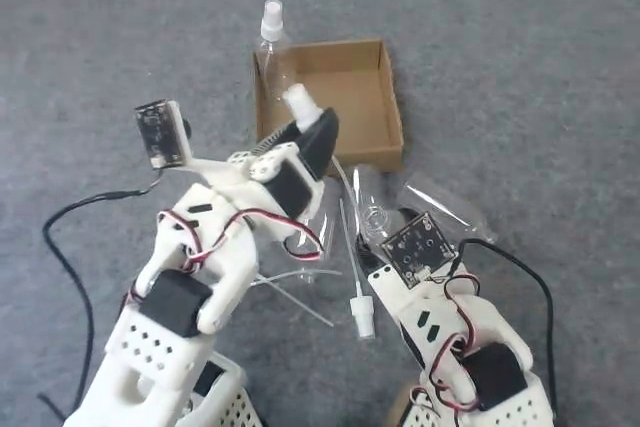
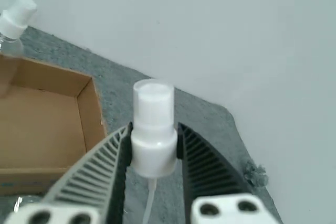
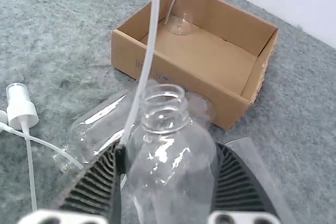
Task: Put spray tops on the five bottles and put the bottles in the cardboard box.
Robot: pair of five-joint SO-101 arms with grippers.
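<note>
My left gripper (image 2: 153, 132) is shut on a white spray top (image 2: 153, 109), held above the cardboard box (image 1: 385, 97); its thin dip tube (image 3: 149, 51) hangs down beside the neck of a clear open bottle (image 3: 167, 129). That bottle stands upright with my right gripper (image 3: 168, 153) shut on it, just in front of the box. In the high view the left gripper (image 1: 305, 115) is over the box's near-left part, and the right gripper (image 1: 385, 225) is lower right. A capped bottle (image 1: 272, 35) stands in the box's far-left corner.
Another clear bottle (image 3: 97, 124) lies on the grey carpet beside the held one. A loose spray top (image 1: 362, 315) and a few thin tubes (image 1: 300, 292) lie between the two arms. A black cable (image 1: 70, 247) runs along the left.
</note>
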